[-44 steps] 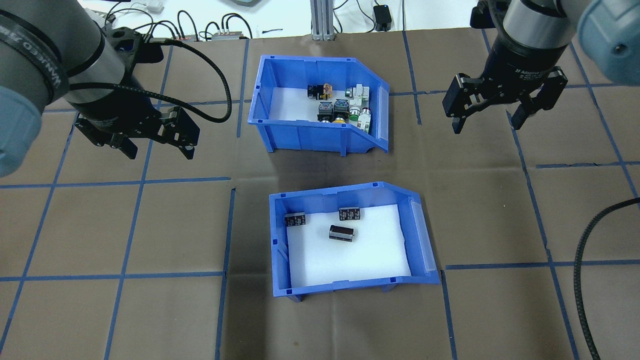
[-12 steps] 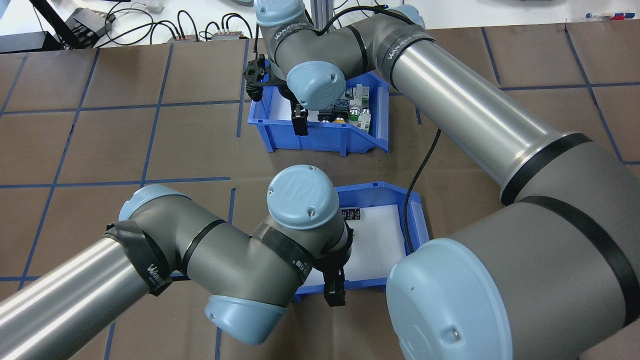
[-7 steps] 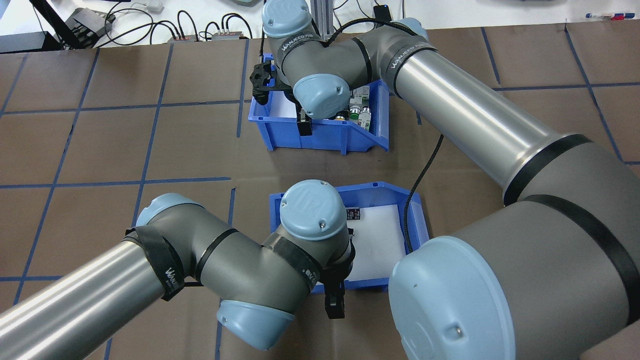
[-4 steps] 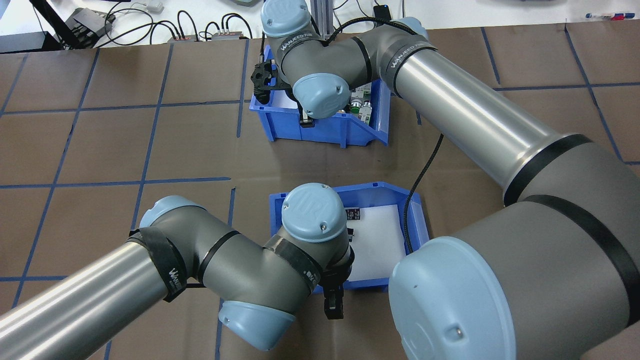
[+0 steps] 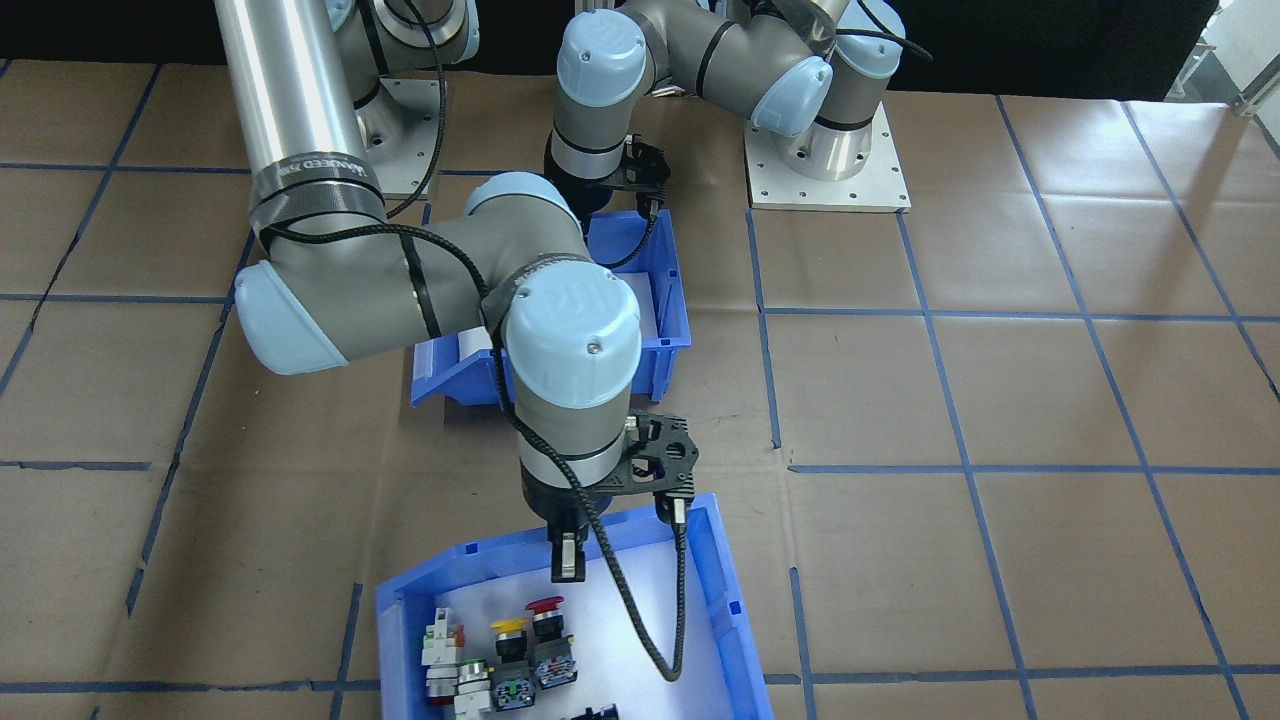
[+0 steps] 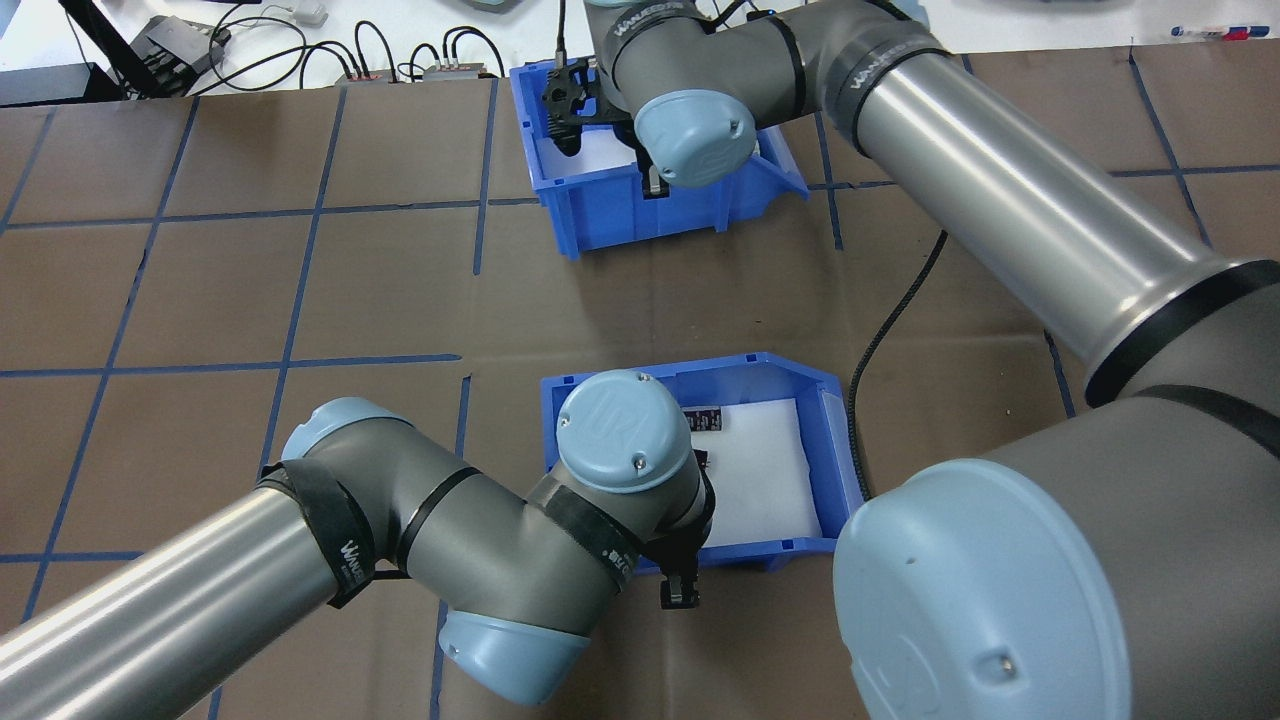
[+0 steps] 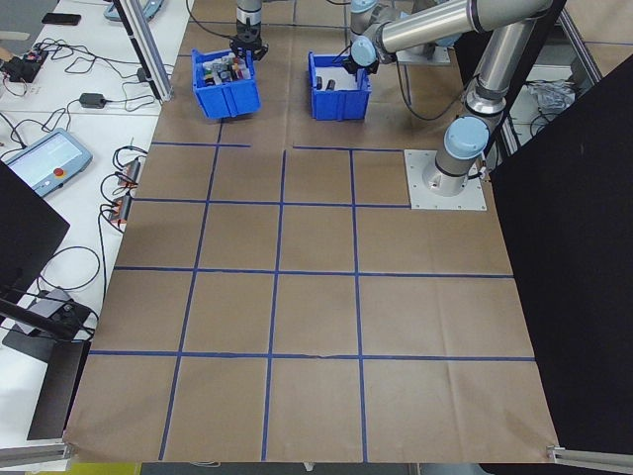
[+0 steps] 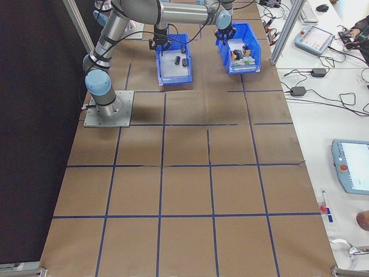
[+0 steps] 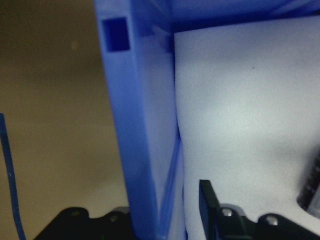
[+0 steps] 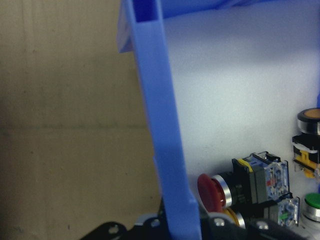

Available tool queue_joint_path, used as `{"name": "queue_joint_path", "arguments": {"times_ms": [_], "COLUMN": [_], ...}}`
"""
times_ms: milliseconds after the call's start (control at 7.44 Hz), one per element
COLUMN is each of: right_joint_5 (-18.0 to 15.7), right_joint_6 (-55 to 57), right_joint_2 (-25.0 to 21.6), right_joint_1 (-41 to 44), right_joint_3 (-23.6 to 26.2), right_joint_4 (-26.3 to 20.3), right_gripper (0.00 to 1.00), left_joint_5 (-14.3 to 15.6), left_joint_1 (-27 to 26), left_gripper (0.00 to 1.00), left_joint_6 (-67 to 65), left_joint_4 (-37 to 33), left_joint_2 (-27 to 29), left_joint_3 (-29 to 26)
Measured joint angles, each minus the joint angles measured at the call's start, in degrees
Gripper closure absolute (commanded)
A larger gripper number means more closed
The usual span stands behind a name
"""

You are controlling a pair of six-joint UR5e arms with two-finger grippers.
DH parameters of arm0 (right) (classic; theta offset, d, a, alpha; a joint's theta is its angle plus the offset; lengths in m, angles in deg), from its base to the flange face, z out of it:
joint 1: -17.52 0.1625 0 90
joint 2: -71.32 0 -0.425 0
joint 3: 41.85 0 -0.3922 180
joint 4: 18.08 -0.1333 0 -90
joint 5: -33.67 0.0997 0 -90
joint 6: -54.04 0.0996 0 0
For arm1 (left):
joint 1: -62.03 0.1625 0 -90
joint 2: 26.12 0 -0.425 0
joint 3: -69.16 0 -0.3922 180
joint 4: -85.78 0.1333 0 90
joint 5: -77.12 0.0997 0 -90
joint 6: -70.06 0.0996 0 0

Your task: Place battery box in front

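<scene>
The battery box [image 6: 770, 553], a blue bin with a white foam liner and dark batteries [image 6: 705, 420], sits close to the robot. My left gripper [image 6: 680, 590] is open around its near wall; in the left wrist view the blue wall [image 9: 142, 150] stands between the fingers. Farther out, the blue bin of push-button switches [image 6: 610, 215] is held by my right gripper [image 6: 655, 185], which is shut on that bin's wall [image 10: 165, 150]. Red, yellow and green switches [image 5: 500, 650] lie inside it. My left arm hides much of the battery box from overhead.
Cables and small devices [image 6: 400, 60] line the white strip beyond the brown, blue-taped table. The right arm's black cable [image 6: 900, 310] hangs beside the battery box. Two base plates [image 5: 830, 170] sit at the robot's end. Open brown surface lies on both sides of the bins.
The switch bin has moved away from the robot and slightly right, held by the right gripper. The battery box and left gripper have shifted a little forward.
</scene>
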Motion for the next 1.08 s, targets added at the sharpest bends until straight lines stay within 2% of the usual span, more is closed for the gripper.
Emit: {"name": "queue_joint_path", "arguments": {"times_ms": [269, 403, 807, 1076], "right_joint_5": [-0.1, -0.3, -0.3, -0.3], "right_joint_6": [-3.4, -3.7, -6.2, -10.6], "right_joint_2": [-3.0, -4.5, -12.2, -18.6], "right_joint_1": [-6.2, -9.4, -20.7, -26.1], "right_joint_3": [1.0, 2.4, 12.8, 19.2], "right_joint_4": [-0.9, -1.1, -0.3, 0.0], "right_gripper": [0.98, 0.98, 0.98, 0.98], "left_joint_5": [1.5, 2.5, 5.0, 5.5], "left_joint_1": [1.0, 3.0, 15.0, 23.6], "left_gripper": [1.00, 1.00, 1.00, 1.00], "left_joint_6": [4.2, 7.6, 20.6, 29.5], "left_joint_4": [-0.1, -2.3, -9.7, -11.1], "left_joint_2": [-3.8, -6.5, -13.8, -13.5], "left_joint_3": [0.5, 0.4, 0.3, -0.7]}}
